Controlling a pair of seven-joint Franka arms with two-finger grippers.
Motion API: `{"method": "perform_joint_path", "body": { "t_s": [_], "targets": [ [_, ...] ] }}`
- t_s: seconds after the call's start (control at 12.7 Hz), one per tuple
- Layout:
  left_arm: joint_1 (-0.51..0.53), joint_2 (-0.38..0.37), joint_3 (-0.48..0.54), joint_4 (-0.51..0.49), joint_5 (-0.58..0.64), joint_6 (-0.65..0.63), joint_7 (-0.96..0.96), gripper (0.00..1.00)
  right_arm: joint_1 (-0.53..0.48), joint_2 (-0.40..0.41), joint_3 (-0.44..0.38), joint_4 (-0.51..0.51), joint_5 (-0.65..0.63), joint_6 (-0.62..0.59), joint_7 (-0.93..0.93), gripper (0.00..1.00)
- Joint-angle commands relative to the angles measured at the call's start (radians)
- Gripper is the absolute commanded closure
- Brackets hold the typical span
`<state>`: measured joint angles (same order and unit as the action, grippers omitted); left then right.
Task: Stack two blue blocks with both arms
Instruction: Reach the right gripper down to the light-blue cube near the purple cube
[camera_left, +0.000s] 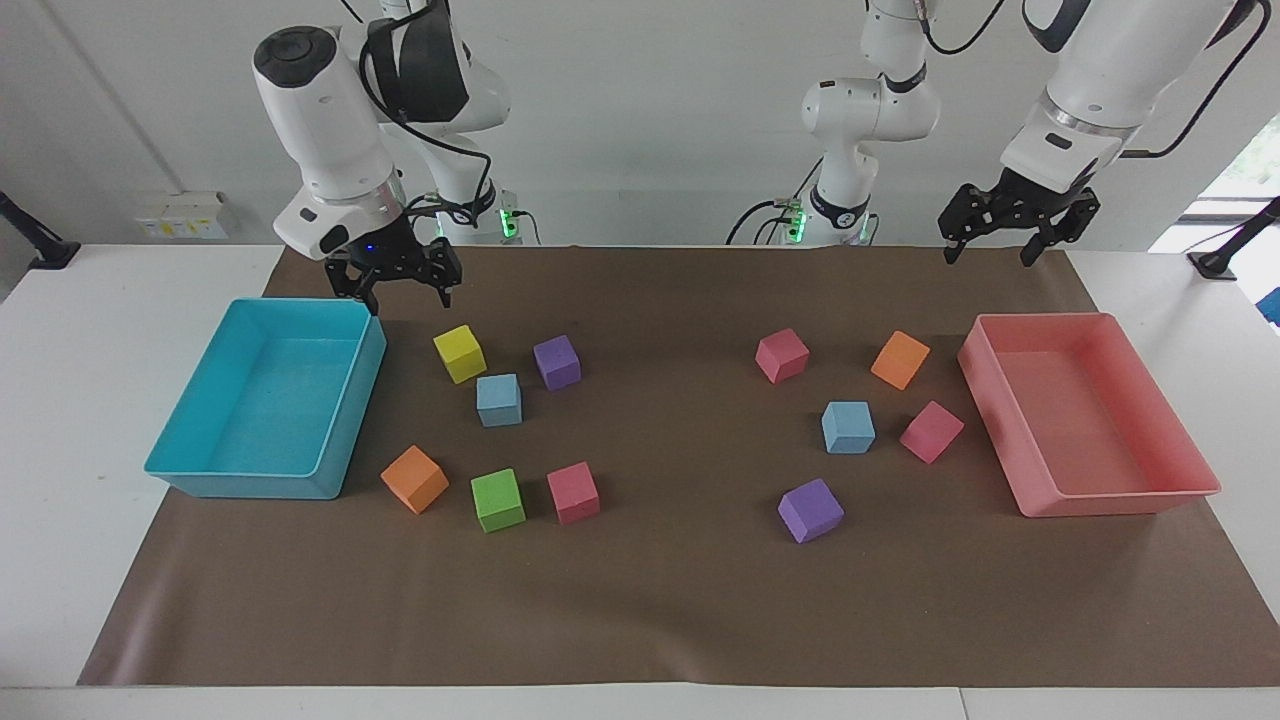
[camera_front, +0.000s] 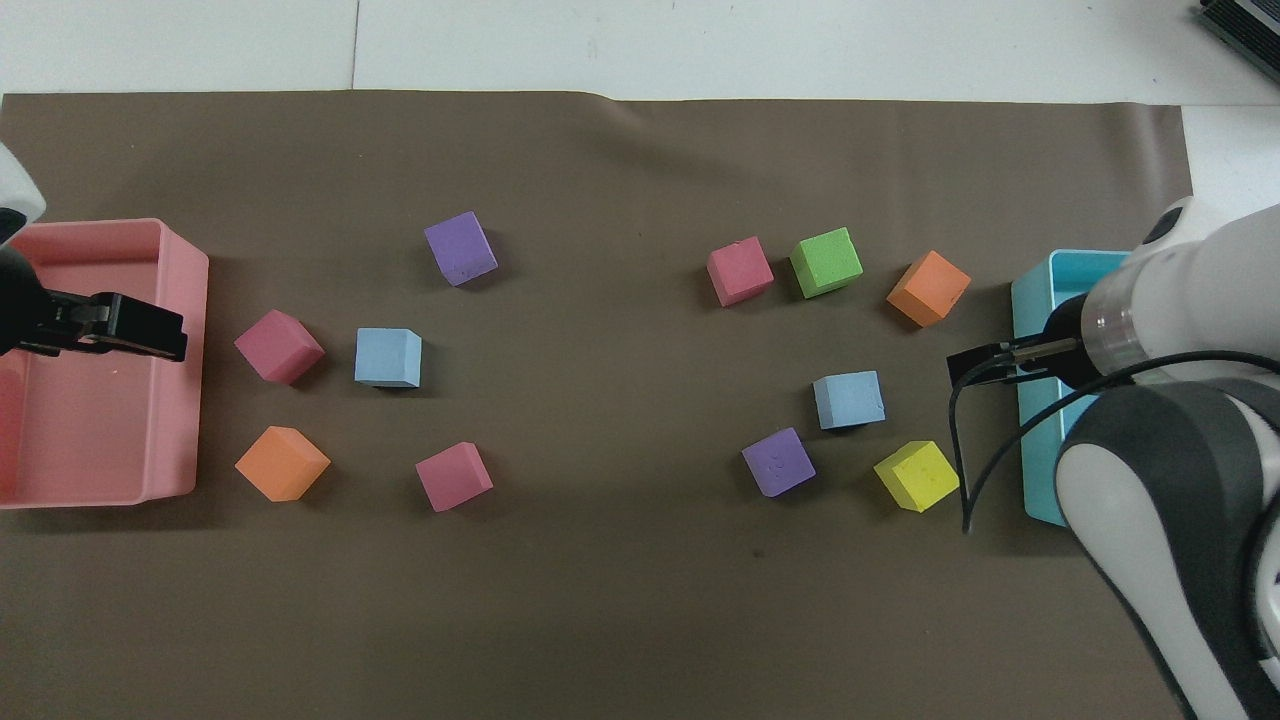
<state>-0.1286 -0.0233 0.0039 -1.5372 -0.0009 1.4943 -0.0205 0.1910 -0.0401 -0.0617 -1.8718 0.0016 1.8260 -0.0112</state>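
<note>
Right gripper (camera_left: 403, 297): open, empty, raised by turquoise tray (camera_left: 262, 482) rim.
Left gripper (camera_left: 988, 253): open, empty, waiting above pink tray (camera_left: 1115, 502).
Blue blocks (camera_left: 499, 399) (camera_left: 848, 427): apart, tops unobstructed.

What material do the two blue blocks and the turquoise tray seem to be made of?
Blue blocks: probably foam, with matte faces that show no glare and slightly soft edges.
Turquoise tray: probably moulded plastic, smooth and slightly glossy, with thin even walls, rounded corners and a faint sheen on its floor.
</note>
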Motion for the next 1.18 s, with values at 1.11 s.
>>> {"method": "perform_joint_path", "body": {
  "t_s": [1.11],
  "targets": [
    [0.009,-0.020,-0.002,-0.015,-0.007,0.000,-0.007,0.00,0.088,0.204,0.003,-0.262,0.080,0.438,-0.196,0.00]
  ]
}}
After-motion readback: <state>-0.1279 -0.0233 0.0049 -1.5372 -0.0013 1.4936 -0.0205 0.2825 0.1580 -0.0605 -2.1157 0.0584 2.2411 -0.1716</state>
